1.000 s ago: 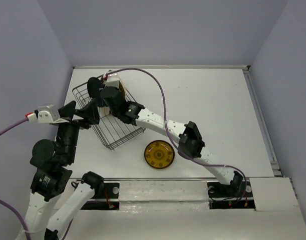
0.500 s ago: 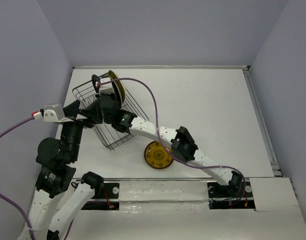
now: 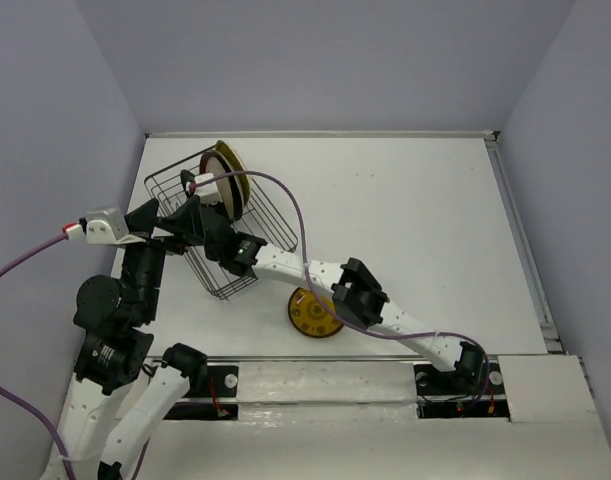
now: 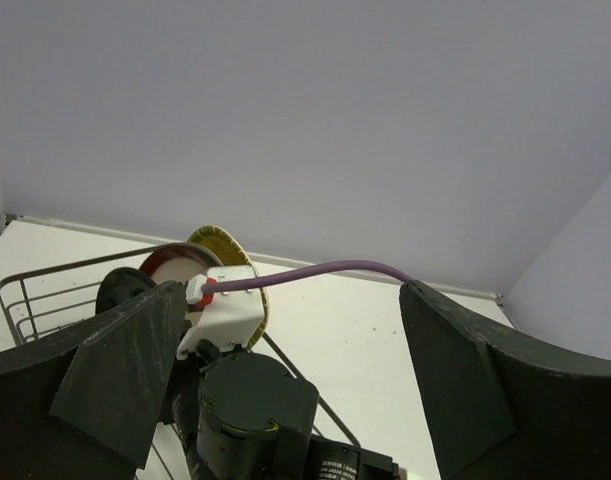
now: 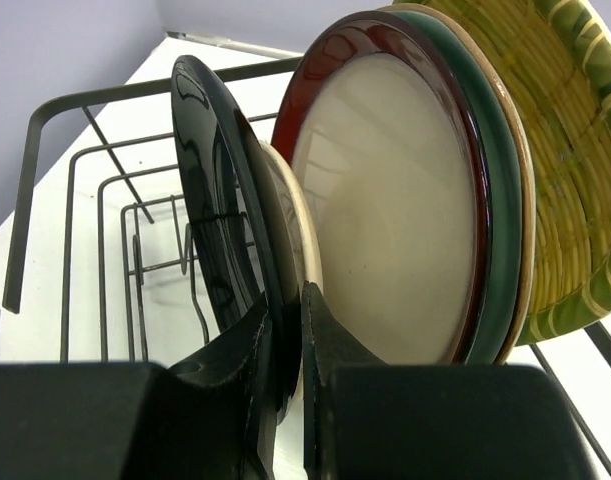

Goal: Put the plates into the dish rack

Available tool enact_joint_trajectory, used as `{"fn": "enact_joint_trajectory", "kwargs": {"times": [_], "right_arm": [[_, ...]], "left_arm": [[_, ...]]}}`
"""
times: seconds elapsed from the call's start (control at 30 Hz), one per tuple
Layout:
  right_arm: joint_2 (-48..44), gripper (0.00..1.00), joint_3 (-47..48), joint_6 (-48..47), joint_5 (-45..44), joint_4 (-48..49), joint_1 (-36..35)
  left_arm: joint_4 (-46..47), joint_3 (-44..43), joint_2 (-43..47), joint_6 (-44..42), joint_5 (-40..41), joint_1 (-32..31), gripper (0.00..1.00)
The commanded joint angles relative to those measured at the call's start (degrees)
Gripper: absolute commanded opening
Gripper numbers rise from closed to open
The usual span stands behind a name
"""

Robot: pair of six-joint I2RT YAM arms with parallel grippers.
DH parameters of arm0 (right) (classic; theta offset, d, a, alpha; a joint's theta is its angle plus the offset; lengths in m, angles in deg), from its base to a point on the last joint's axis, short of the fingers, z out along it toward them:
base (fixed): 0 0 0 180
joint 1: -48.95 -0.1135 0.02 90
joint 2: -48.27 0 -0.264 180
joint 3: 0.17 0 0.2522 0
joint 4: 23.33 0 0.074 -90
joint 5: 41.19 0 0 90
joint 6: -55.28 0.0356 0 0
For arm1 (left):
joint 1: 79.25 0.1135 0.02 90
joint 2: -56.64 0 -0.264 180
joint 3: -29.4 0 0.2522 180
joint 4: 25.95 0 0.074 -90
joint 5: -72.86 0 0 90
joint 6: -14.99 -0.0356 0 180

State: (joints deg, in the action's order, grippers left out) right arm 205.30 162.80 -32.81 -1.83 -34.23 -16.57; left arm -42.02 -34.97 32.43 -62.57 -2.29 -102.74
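My right gripper (image 5: 286,305) is shut on the lower rim of the glossy black plate (image 5: 210,180), which stands on edge inside the dish rack (image 5: 45,115). Right behind it stand a cream plate (image 5: 293,205), a red-rimmed cream plate (image 5: 385,200), a teal plate (image 5: 493,200) and a yellow ribbed plate (image 5: 570,140). From above, the right gripper (image 3: 197,200) reaches into the rack (image 3: 228,283) beside the standing plates (image 3: 231,175). A yellow plate with a dark pattern (image 3: 307,315) lies flat on the table, half under the right arm. My left gripper (image 3: 178,228) stands open at the rack's left side, holding nothing.
The right arm's wrist and purple cable (image 4: 315,272) fill the space between my left fingers (image 4: 125,370). The rack sits near the table's left edge, with the grey wall (image 3: 55,120) close by. The raised table rim (image 3: 520,230) runs along the right.
The right arm has turned and moved lower into the rack with the black plate, uncovering more of the standing plates behind it. The left arm shifted slightly to the right early on, then stayed.
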Motion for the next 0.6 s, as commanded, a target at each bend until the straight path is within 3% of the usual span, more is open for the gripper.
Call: {"fn": "enact_joint_trajectory", "kwargs": {"times": [0.0,0.07,0.1,0.2,0.47,0.57], "right_arm": [[0.47,0.07,1.44,2.04,-0.08,1.98,-1.01],[0.29,0.19,1.35,1.87,0.53,1.98,-1.02],[-0.58,0.37,0.65,1.78,0.88,2.07,-1.02],[-3.12,0.62,-1.89,2.13,2.55,2.25,-1.02],[-22.97,0.65,-19.83,5.81,10.46,2.25,-1.02],[-35.41,0.65,-37.59,8.1,14.23,2.25,-1.02]], "left_arm": [[3.71,0.95,-0.23,0.12,-0.17,0.72,0.99],[3.71,1.13,-0.4,0.12,-0.17,0.72,0.99],[3.71,1.21,-0.4,0.03,0.09,0.9,0.99],[3.71,1.39,-0.67,-0.05,0.18,1.25,0.99],[3.89,1.83,-1.72,0.12,-0.35,2.57,0.99],[4.06,1.92,-2.16,0.38,-1.05,3.09,0.99]]}}
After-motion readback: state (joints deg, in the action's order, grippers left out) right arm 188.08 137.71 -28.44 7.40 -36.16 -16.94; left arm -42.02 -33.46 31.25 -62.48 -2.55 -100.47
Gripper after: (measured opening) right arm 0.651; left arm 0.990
